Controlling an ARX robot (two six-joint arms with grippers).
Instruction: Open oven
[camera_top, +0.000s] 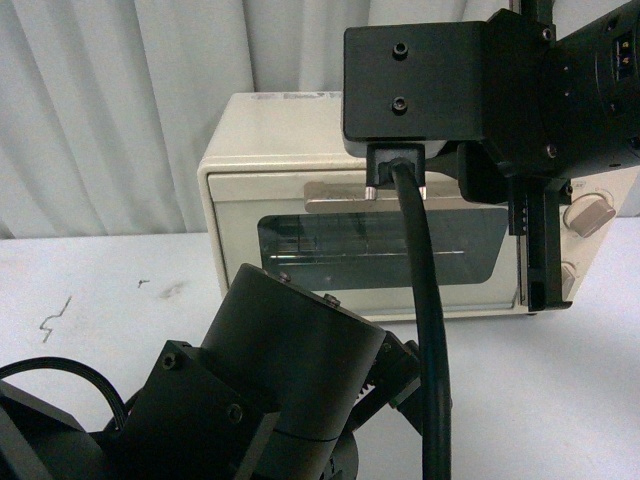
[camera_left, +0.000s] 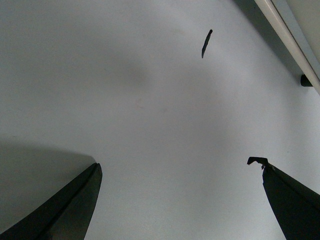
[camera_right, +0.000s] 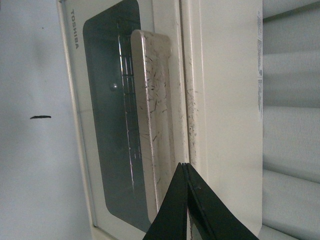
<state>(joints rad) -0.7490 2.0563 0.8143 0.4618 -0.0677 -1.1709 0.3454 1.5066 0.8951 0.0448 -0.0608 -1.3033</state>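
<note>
Cream toaster oven (camera_top: 320, 245), closed.

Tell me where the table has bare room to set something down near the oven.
Bare table left of the oven, bearing only small dark scuffs; another bare strip before the oven, right of the black cable. Crowded: the right arm and cable hang before the handle; the left arm fills the near middle.

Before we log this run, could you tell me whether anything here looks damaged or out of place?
On the oven, the beige handle and the frame beside it carry many dark scratches; the table has a few dark marks.
</note>
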